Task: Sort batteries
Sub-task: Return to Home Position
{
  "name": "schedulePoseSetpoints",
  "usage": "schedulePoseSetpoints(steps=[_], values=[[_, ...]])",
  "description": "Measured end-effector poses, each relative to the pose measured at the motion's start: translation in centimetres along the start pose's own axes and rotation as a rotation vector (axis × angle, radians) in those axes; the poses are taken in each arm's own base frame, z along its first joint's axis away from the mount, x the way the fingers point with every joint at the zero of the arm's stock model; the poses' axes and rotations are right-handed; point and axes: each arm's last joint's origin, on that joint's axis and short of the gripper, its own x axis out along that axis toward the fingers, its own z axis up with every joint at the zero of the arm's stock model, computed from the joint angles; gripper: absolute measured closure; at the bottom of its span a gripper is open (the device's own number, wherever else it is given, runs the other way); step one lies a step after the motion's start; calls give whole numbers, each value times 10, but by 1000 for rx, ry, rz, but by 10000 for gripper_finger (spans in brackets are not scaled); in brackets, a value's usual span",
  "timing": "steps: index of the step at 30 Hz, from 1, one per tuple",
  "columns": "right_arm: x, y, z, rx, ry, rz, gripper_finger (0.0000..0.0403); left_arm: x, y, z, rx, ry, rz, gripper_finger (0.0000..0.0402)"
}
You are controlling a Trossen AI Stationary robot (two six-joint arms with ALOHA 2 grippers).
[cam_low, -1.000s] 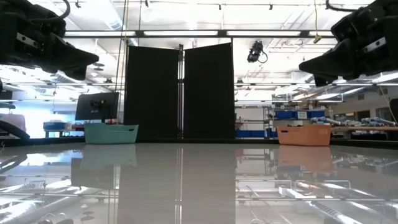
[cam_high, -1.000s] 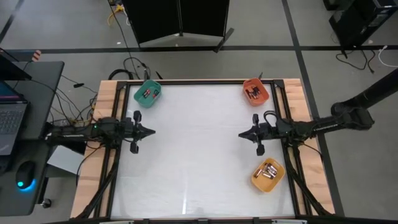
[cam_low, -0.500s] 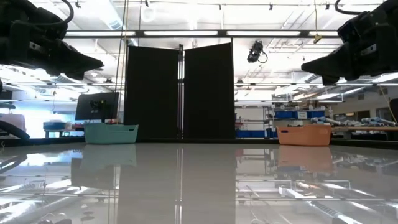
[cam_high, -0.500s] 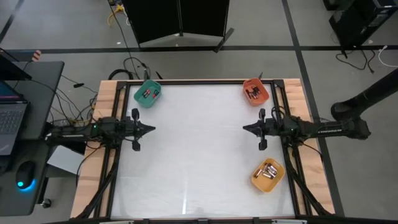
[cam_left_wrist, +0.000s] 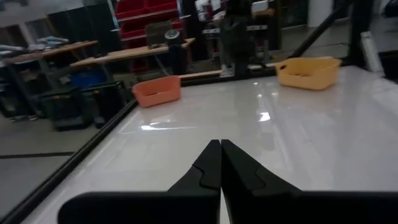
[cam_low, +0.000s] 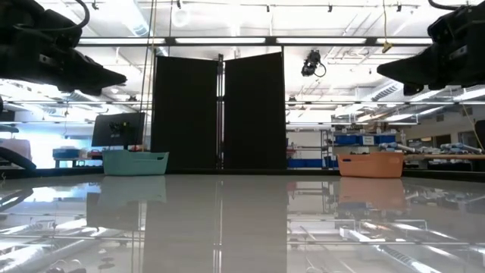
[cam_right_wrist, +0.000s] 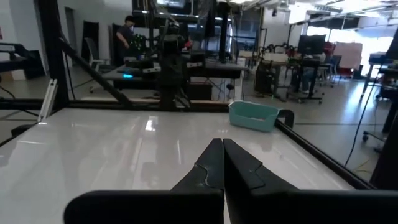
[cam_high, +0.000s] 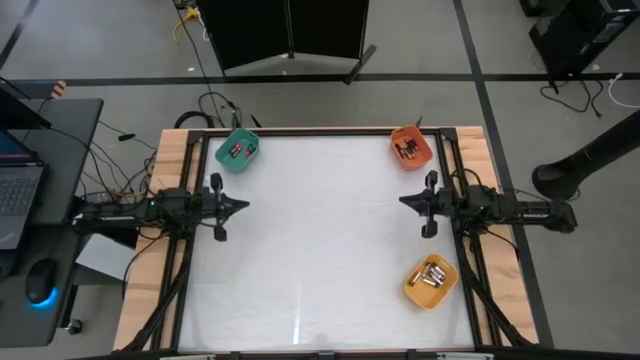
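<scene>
The batteries lie as small cylinders inside three bins: dark and red ones in the teal bin at the far left corner, dark ones in the orange bin at the far right corner, silvery ones in the yellow bin near the right edge. My left gripper hovers shut above the table's left edge. My right gripper hovers shut above the right edge, between the orange and yellow bins. Neither holds anything.
The white table top lies between the two grippers. Black frame rails run along both sides. A desk with a laptop stands left of the table. A person shows far off in the room in the right wrist view.
My right gripper has drawn back toward the table's right edge and risen, staying shut. My left gripper has barely moved. The bins and batteries have kept still.
</scene>
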Motion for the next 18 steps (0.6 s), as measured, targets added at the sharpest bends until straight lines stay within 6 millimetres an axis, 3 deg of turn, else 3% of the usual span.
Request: schedulePoseSetpoints(steps=[18], values=[[4,-21,-7,65,79,-229,382,0,4,0,-47,8,138,392]])
